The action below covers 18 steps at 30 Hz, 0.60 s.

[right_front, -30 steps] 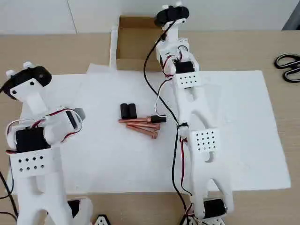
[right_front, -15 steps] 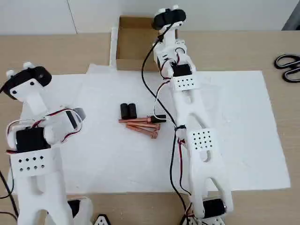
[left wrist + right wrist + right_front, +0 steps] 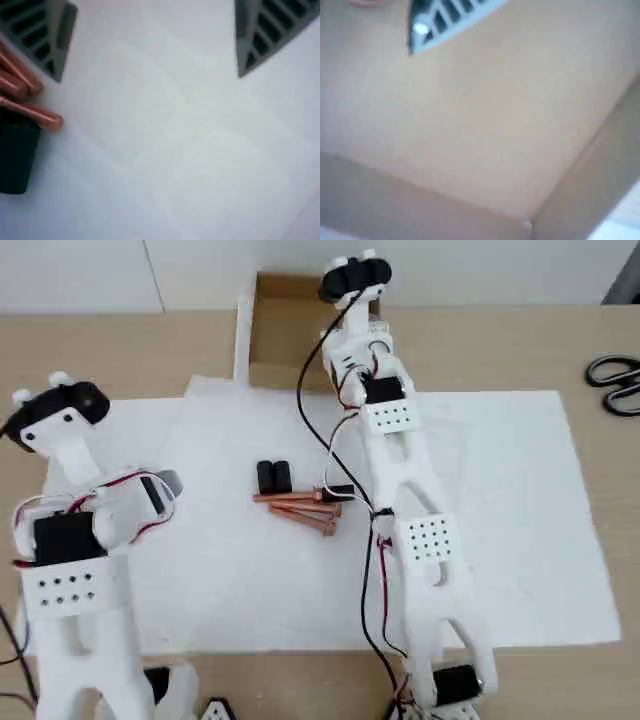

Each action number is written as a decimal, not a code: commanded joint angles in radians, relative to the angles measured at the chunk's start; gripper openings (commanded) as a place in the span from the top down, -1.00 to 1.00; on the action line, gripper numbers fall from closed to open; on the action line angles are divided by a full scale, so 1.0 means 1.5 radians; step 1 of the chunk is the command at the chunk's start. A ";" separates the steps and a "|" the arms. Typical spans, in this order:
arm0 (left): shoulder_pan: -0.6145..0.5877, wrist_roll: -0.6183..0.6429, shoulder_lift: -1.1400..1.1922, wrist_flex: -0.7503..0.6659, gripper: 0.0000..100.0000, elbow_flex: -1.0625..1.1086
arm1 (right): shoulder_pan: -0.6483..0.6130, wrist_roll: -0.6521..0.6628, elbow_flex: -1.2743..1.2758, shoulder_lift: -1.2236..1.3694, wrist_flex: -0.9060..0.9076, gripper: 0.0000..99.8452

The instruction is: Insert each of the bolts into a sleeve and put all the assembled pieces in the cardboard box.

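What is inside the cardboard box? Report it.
Inside the cardboard box, mostly bare floor in the right wrist view, with a copper bolt end at the top left edge. From above, the right arm hides part of its interior.

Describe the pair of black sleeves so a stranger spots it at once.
Start at the white sheet on the wooden table. Near its middle lie copper bolts; the black sleeves sit side by side just beyond them, toward the cardboard box. They are short, stubby and black; the bolts are long, thin and copper.

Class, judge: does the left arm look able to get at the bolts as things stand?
Probably yes: the left tool is open over bare sheet, the bolts lie uncovered nearby, the right arm is over the cardboard box.
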 commanded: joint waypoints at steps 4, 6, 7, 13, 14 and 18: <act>0.000 -0.004 -0.006 -0.001 0.57 -0.002 | -0.001 0.002 -0.035 -0.018 -0.079 0.51; 0.000 -0.004 -0.006 -0.001 0.57 -0.002 | 0.001 0.003 -0.072 -0.018 -0.083 0.51; 0.000 -0.004 -0.006 -0.001 0.57 -0.003 | 0.002 0.003 -0.094 -0.018 -0.077 0.51; 0.001 -0.035 -0.003 0.001 0.57 -0.006 | 0.002 0.000 -0.267 -0.019 0.111 0.51; 0.001 -0.037 -0.004 0.001 0.57 -0.006 | 0.002 0.000 -0.262 -0.025 0.156 0.51; 0.001 -0.037 -0.005 0.002 0.57 -0.006 | -0.002 0.000 -0.262 -0.131 0.388 0.51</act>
